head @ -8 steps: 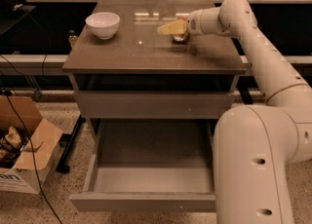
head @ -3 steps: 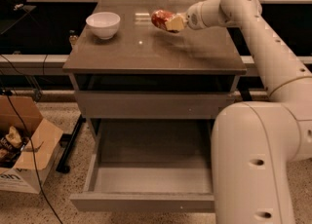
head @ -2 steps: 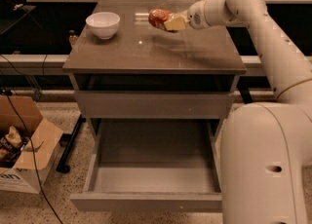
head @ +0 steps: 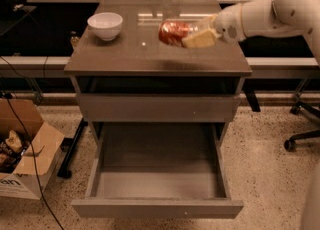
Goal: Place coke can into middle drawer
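The red coke can (head: 171, 32) lies sideways in my gripper (head: 192, 35), held in the air above the middle of the cabinet top (head: 125, 54). The gripper is shut on the can, its tan fingers (head: 201, 38) around the can's right end. The arm comes in from the upper right. The middle drawer (head: 157, 184) is pulled out wide below, with nothing on its grey floor. It lies below and in front of the can.
A white bowl (head: 105, 25) stands at the back left of the cabinet top. A shut grey drawer front (head: 157, 108) sits above the open drawer. A cardboard box (head: 22, 149) and cables lie on the floor at left. An office chair base (head: 302, 136) is at right.
The gripper has lifted the can off the cabinet top and carried it forward, towards the front edge. The arm has swung back out to the right.
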Motion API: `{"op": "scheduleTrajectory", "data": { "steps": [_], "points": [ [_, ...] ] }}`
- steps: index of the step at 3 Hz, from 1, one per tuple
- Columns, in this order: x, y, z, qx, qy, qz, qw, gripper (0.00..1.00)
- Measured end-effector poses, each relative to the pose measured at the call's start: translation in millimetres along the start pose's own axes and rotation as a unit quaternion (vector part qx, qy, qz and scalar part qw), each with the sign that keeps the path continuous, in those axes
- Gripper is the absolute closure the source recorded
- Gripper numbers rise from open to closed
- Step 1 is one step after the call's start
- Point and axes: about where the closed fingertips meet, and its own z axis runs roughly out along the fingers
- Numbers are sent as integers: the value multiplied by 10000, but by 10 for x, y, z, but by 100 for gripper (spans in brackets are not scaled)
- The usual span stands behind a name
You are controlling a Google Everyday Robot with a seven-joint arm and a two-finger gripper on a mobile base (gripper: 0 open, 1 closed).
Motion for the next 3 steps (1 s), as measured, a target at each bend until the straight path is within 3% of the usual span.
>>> {"op": "scheduleTrajectory", "data": {
  "steps": [1, 2, 3],
  "points": [
    [217, 619, -417, -336, 179, -174, 9991, 100],
    [762, 1257, -560, -849, 809, -1, 9931, 100],
    [1126, 1460, -413, -989, 1286, 219, 9865, 100]
  ]
}}
